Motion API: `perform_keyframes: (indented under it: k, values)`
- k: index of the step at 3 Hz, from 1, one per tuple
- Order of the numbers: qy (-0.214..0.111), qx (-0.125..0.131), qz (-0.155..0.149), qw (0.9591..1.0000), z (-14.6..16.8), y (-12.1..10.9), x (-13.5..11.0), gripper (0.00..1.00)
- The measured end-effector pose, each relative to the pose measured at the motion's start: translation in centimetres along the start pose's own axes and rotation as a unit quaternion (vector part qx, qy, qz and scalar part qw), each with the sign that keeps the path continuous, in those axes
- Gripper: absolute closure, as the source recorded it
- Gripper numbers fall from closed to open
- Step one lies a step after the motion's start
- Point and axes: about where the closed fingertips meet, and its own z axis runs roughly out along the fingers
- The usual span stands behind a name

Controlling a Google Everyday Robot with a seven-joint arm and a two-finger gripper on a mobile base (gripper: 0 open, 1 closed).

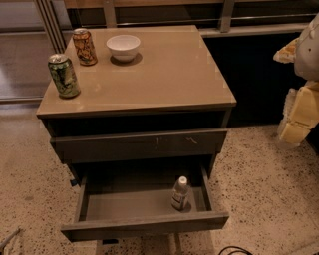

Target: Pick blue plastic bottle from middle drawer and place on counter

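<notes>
Nearest the viewer, at the bottom edge of the speckled floor (264, 174): dark cable (234, 249), a short curl, right of the cabinet's foot.

Next back, middle drawer (144, 225): pulled well out, with a plain grey-brown front facing forward. Its flat inside carries one item.

Within that drawer, toward the right front corner: bottle (180, 194). It stands upright on the drawer bottom, with a white cap and a white-and-dark label. It is near the right wall and just behind the front panel. Nothing grips it.

Above and behind, upper drawer (124, 145): the front is the same grey-brown, with small pale scratches right of centre. A dark gap lies between it and the top.

Off to the right, at the frame edge and about level with the counter top: gripper (298, 117). It shows as pale yellow and white blocks, partly cut off by the edge. It is well apart from the cabinet, drawer and bottle, and not in contact with any of them. It is fully open and has hold of nothing.

Higher than the drawers, counter (169, 79): glossy tan, roughly square, slightly overhanging the cabinet.

- Green can (64, 75): upright, front left corner.
- Orange can (84, 47): upright, further back along the left side.
- Bowl (123, 47): white, just right of the orange can, not touching it.

Farthest, behind the counter: dark wall with pale rails (227, 14).
</notes>
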Motion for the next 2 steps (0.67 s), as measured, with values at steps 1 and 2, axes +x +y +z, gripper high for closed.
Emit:
perform_keyframes:
  k: [1,2]
  values:
    - [0.000,0.000,0.000,1.0000,0.00,0.00,0.00,0.00]
    - [-0.003,0.001,0.003,1.0000,0.28,-0.04,0.03,0.18]
